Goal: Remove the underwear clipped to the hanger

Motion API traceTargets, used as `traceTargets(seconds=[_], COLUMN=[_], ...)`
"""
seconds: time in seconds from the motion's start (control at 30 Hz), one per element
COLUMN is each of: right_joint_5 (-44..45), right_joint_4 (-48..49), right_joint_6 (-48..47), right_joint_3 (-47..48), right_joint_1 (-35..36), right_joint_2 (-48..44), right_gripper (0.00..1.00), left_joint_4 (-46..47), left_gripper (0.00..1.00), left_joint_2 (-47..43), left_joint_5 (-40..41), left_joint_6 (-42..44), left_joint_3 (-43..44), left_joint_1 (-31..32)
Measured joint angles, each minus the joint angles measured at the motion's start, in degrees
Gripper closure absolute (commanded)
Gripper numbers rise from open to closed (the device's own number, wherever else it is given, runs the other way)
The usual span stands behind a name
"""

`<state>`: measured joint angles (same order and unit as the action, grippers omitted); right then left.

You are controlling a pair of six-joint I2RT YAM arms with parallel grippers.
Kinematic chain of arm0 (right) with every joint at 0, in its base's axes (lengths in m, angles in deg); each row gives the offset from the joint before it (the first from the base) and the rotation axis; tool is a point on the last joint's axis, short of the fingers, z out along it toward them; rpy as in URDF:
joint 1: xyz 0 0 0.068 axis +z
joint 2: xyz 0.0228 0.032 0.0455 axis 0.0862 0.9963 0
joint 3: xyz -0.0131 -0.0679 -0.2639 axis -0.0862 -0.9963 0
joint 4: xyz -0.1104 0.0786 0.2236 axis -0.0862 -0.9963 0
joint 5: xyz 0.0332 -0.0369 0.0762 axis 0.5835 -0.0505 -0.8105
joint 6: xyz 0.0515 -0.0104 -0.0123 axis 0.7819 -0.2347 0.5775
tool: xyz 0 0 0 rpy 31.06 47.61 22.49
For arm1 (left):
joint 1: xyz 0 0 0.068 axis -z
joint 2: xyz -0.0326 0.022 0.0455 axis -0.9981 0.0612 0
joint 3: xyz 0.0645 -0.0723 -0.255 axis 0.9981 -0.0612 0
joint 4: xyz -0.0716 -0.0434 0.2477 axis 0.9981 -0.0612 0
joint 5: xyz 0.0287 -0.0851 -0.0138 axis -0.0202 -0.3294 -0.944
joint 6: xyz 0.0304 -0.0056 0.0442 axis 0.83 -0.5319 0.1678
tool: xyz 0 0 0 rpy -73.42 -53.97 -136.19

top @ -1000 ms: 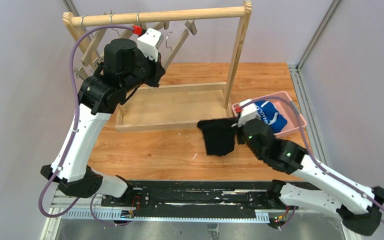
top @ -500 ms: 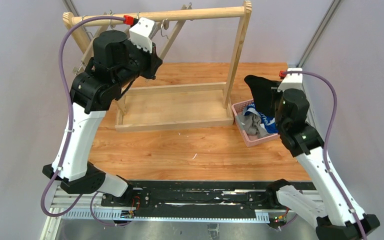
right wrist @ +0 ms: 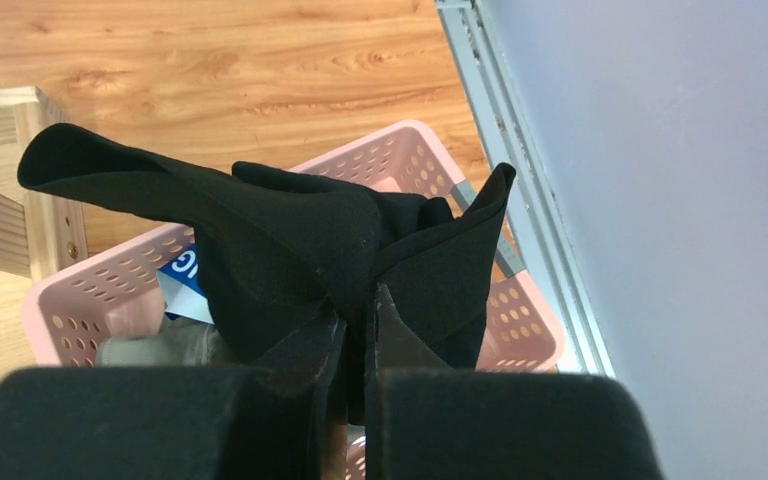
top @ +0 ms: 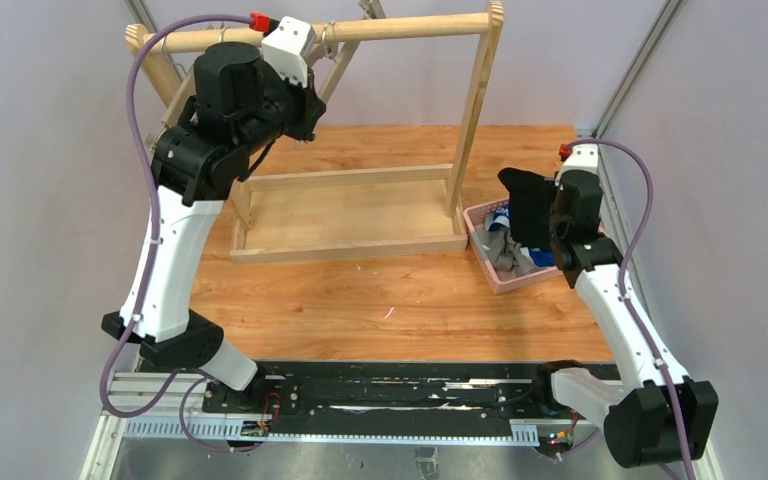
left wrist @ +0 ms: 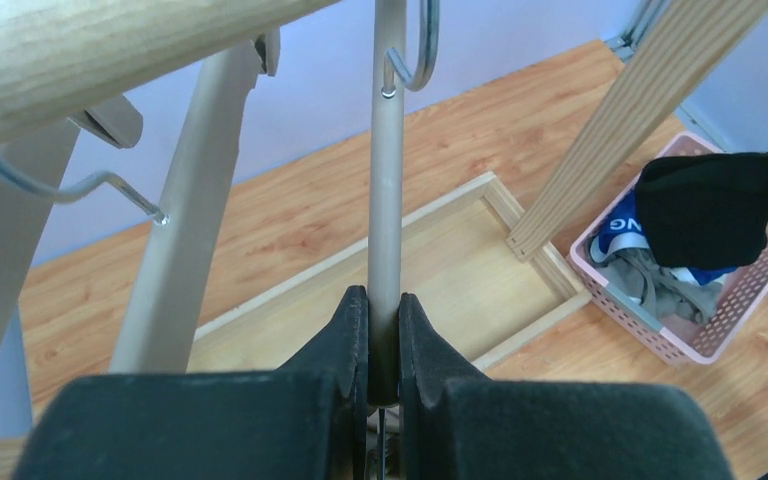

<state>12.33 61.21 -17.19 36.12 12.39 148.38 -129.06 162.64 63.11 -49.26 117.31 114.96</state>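
The right end effector (right wrist: 355,300) is closed tight on the black briefs (right wrist: 290,230), its two fingers pinching a bunched fold of the fabric while the rest fans out to the left and right above them. The garment is held over the pink basket (right wrist: 430,150), a perforated plastic container that sits on the right side of the bench (top: 360,300), just to the right of the wooden rack (top: 475,110). Inside the basket lie the blue briefs (left wrist: 620,225), white lettering showing on their band, and the grey-beige briefs (left wrist: 650,285), crumpled against the near left wall. Whether the black fabric touches that pile cannot be told. On the far left, the left end effector (left wrist: 380,300) is clamped on the hanger (left wrist: 387,180), its fingers shut on either side of the slim pale bar. That bar rises to a metal hook (left wrist: 415,50) at the rack's top rail (top: 410,27). The rack's posts come down into a shallow wooden base tray (top: 350,215) resting on the bench.
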Motion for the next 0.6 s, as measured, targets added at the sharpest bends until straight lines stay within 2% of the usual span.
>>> traceTargets(seconds=[0.4,0.6], right_joint_5=[-7.5,-8.9], right_joint_4=[4.7,5.2], right_joint_6=[3.2,4.9], right_joint_3=[-3.9,-4.1], right_joint_1=[-2.3,-2.5], right_joint_2=[7.3,10.9], right_gripper=[1.0,0.99], left_joint_4=[1.3,3.1], left_gripper=[1.0,0.84], left_joint_2=[4.7,4.5], left_joint_5=[-4.1,-5.3], left_joint_6=[-3.0,-4.4], left_joint_3=[2.6,1.2], left_joint_1=[-4.5,-4.8])
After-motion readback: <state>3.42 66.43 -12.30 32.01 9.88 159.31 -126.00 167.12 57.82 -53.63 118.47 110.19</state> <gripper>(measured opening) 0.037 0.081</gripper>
